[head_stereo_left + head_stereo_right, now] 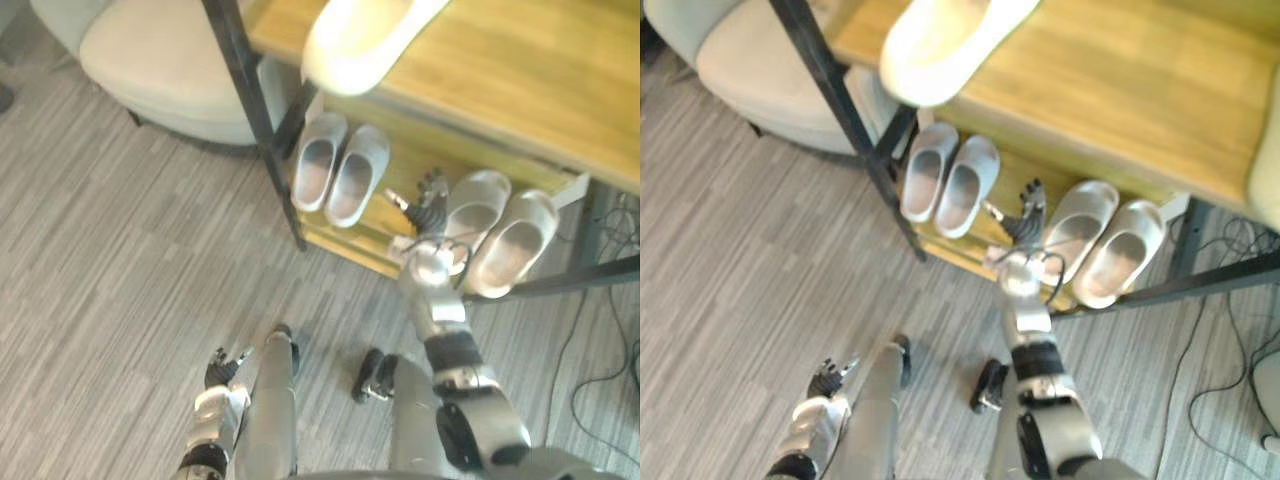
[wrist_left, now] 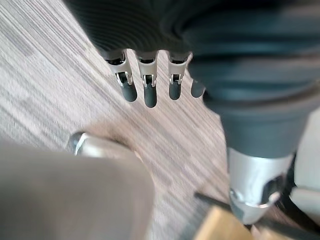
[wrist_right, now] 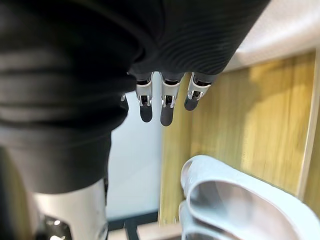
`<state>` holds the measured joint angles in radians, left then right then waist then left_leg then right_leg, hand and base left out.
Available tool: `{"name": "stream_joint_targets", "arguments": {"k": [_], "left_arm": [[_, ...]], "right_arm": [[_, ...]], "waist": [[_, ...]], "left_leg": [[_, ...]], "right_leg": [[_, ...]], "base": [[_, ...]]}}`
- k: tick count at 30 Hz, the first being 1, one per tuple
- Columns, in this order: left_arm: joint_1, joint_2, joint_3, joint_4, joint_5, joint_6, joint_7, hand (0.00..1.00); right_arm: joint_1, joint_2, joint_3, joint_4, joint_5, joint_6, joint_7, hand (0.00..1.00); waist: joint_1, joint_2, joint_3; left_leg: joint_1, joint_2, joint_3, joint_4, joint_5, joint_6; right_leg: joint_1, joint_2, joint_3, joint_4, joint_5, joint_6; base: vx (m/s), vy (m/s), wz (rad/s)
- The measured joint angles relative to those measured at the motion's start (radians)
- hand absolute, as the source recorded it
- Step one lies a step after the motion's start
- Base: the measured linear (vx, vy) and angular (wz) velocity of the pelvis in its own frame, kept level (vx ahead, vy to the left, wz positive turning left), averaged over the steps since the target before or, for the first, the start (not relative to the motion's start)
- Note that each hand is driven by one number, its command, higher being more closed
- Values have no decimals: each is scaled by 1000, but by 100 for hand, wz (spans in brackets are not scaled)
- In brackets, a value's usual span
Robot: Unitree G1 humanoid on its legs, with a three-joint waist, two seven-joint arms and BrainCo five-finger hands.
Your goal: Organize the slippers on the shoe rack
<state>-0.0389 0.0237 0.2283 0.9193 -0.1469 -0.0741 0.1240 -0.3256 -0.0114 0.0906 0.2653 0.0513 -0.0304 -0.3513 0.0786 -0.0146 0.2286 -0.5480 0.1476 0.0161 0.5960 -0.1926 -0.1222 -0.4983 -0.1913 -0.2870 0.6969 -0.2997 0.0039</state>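
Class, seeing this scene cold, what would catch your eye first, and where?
A pair of pale grey rubber slippers and a second matching pair sit on the lower shelf of the wooden, black-framed shoe rack, with the right hand reaching open between them. A cream slipper lies on the top shelf near its front edge.

Wooden shoe rack (image 1: 345,243) carries paired slippers (image 1: 318,160)

Cropped by the top edge: pale slipper (image 1: 360,40) on the shoe rack (image 1: 520,70) top shelf. Also cropped, left of the shoe rack: cream seat (image 1: 160,60). On the lower shelf, partly hidden behind right hand (image 1: 430,210): right pair of slippers (image 1: 505,240).
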Motion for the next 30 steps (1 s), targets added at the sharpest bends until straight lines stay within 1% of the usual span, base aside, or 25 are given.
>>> {"name": "stream_joint_targets", "arguments": {"k": [1,2,4,6,7,9,11,13,14,17,22,24,26,28,30], "left_arm": [[17,3,-19,4,10,0,-3,0],[30,5,-36,7,22,-1,-6,0],[45,9,-73,15,39,-1,-15,0],[52,20,-135,33,62,-1,-21,0],[52,23,-152,46,74,-1,-26,0],[54,35,-211,83,98,0,-41,0],[51,36,-259,94,126,0,-49,0],[50,40,-306,95,154,0,-62,0],[49,43,-321,95,167,-1,-66,0],[31,53,-376,95,193,-2,-68,0],[-9,77,-488,84,231,-5,-67,0],[-5,91,-607,-7,243,-8,-66,0],[-22,80,-679,-23,267,-28,-68,0],[-40,65,-750,-23,286,-29,-69,0],[-65,56,-831,-37,302,-31,-69,0]], "right_arm": [[58,1,17,-19,-23,-1,22,0],[116,0,35,-23,-54,-1,43,0],[197,-1,35,-25,-74,-2,78,0],[301,-11,29,-17,-102,-5,115,0],[332,-13,24,1,-132,-6,128,0],[377,-30,4,113,-171,-9,160,0],[383,-45,-28,237,-181,-8,178,0],[389,-66,-56,366,-223,-7,186,0],[391,-75,-64,416,-247,-7,188,0],[400,-78,-100,546,-250,-7,189,0],[407,-72,-125,658,-270,-7,192,0],[401,-76,-157,690,-287,-9,192,0],[390,-77,-182,713,-278,-1,184,0],[389,-73,-209,717,-275,2,176,0],[389,-72,-228,717,-273,2,169,0]], "waist": [[-6,-2,-19],[-19,-2,-37],[-23,-5,-69],[-25,-9,-104],[-31,-11,-115],[-49,-13,-150],[-64,-5,-156],[-79,-1,-158],[-79,0,-158],[-80,8,-162],[-87,22,-169],[-87,30,-170],[-87,32,-171],[-88,34,-171],[-93,32,-170]], "left_leg": [[41,-1,14,-36,6,5],[91,-1,33,-78,13,8],[145,-2,58,-133,24,14],[215,-5,85,-215,44,16],[242,-10,90,-254,57,16],[313,-24,109,-372,103,19],[357,-28,113,-433,126,21],[396,-33,123,-466,133,22],[415,-34,131,-477,133,22],[452,-38,142,-496,133,22],[487,-40,140,-561,176,20],[504,-44,137,-591,197,22],[519,-48,137,-619,214,27],[526,-49,139,-635,220,31],[537,-53,142,-650,225,26]], "right_leg": [[36,2,3,-42,13,9],[84,4,5,-92,28,17],[132,9,12,-153,48,29],[192,19,20,-244,81,43],[215,21,21,-280,94,47],[268,31,25,-384,141,55],[319,43,25,-466,180,64],[368,51,28,-530,208,72],[385,53,34,-549,215,74],[435,60,44,-605,240,80],[459,73,47,-655,272,73],[466,79,47,-670,288,68],[467,81,51,-681,293,68],[472,84,58,-702,305,77],[481,84,70,-722,321,75]], "base": [[124,70,-18],[143,79,-14],[130,63,-15],[190,77,-20],[203,75,-12],[160,49,-13],[151,46,-13],[107,42,-10],[104,53,-16],[52,29,-11],[-29,-8,-3],[-103,2,0],[-122,6,-2],[-88,14,-7],[-90,25,-8]]}}
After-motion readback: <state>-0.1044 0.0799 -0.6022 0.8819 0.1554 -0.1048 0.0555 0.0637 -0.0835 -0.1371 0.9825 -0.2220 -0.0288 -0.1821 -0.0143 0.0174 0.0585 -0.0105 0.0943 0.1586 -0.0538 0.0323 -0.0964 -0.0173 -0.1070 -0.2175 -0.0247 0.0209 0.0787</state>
